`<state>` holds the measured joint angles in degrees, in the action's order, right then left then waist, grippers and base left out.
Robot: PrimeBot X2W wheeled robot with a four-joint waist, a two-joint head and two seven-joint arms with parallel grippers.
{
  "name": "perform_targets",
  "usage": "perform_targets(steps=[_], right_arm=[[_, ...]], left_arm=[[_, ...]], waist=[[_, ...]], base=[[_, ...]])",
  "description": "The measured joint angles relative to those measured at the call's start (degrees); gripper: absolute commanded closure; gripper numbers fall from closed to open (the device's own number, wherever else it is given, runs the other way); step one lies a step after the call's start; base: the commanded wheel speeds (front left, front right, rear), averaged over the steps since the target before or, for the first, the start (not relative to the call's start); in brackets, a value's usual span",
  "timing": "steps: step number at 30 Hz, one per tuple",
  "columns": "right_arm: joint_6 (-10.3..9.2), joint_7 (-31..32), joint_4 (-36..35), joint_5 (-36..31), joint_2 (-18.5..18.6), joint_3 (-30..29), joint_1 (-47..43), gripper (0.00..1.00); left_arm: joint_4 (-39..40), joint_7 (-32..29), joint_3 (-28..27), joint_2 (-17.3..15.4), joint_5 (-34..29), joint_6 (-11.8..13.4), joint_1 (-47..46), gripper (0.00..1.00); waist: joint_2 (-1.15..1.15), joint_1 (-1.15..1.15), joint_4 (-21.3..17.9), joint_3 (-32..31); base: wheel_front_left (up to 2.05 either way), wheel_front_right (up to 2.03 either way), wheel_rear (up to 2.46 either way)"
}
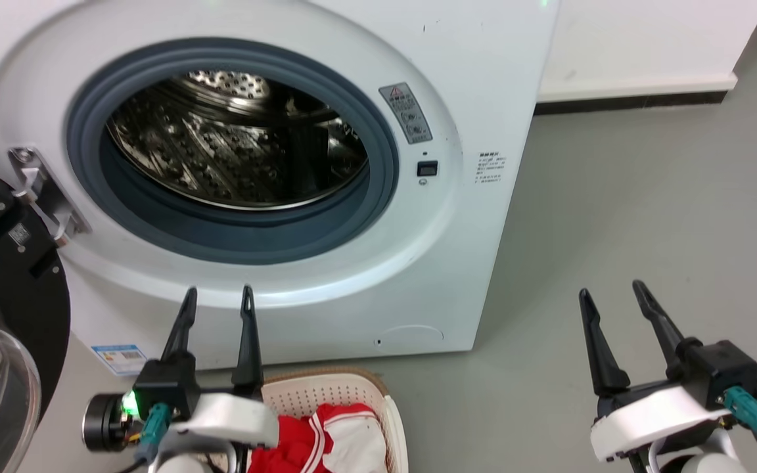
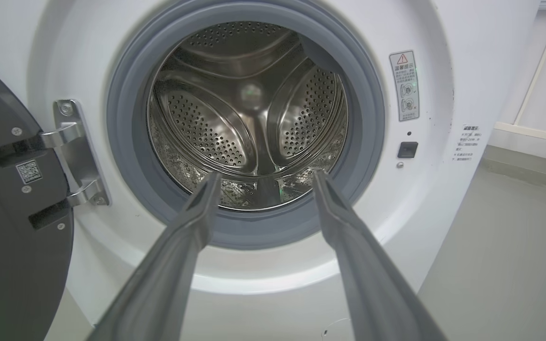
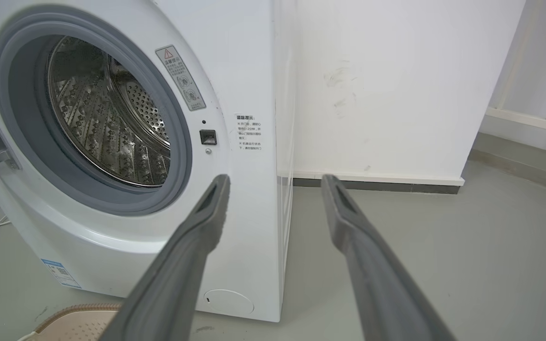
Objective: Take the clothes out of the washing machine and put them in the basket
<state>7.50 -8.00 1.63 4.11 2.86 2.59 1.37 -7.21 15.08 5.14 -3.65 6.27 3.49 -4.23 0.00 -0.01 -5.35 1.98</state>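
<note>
Big white washing machine (image 1: pixel 483 98) front and centre, its round black-framed door (image 1: pixel 17 289) swung wide open to the robot's left. Grey floor (image 1: pixel 648 230) runs off to the right, and the right wrist view adds a scuffed white wall (image 3: pixel 396 94) beside the machine.

Inside the grey rubber ring (image 1: pixel 221 236), the head view catches the steel drum (image 1: pixel 234 151) from above. The left wrist view looks straight down its throat: perforated back wall, three raised ribs, bare metal throughout.

Down at the foot of the machine sits the basket (image 1: pixel 352 378), cream with a brown rim, and the right wrist view catches one corner of it. The head view gives the payoff: the clothes (image 1: pixel 345 440) are lying in the basket, red-and-white striped fabric on top, plain red tucked beside it, partly behind the left arm.

The left gripper (image 1: pixel 217 289) hangs above the basket, fingers spread and pointing at the drum mouth, nothing between them. The right gripper (image 1: pixel 610 287) is well off to the right over bare floor, fingers likewise parted and empty.

Small stuff: the silver hinge (image 2: pixel 76 151) is sharp in the left wrist view, and there's a grey warning sticker (image 1: pixel 406 113) right of the ring.
</note>
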Motion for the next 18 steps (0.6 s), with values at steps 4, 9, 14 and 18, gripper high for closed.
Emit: perform_targets(steps=[4, 9, 14, 18], right_arm=[[0.01, 0.58, -0.81, 0.00, 0.00, 0.12, -1.75, 0.00], [0.01, 0.99, -1.43, 0.07, 0.00, 0.41, -2.49, 0.00], [0.01, 1.08, -1.86, 0.38, 0.00, 0.53, -2.83, 0.00], [0.01, 1.24, -1.97, 0.47, 0.00, 0.66, -2.85, 0.00]], left_arm=[[0.02, 0.00, -0.10, -0.05, 0.03, 0.11, 2.19, 0.00], [0.23, 0.00, -0.37, -0.15, 0.11, 0.42, 3.36, 0.00], [0.67, 0.00, -0.58, -0.15, 0.45, 0.80, 4.28, 0.00], [0.92, 0.00, -0.58, -0.13, 0.56, 1.00, 4.66, 0.00]], waist=[[0.00, 0.00, 0.08, -1.68], [0.00, 0.00, 0.19, -2.34], [0.00, 0.00, 0.47, -2.35], [0.00, 0.01, 0.73, -2.06]], base=[[0.00, 0.00, 0.00], [0.00, 0.00, 0.00], [0.00, 0.00, 0.00], [0.00, 0.00, 0.00]])
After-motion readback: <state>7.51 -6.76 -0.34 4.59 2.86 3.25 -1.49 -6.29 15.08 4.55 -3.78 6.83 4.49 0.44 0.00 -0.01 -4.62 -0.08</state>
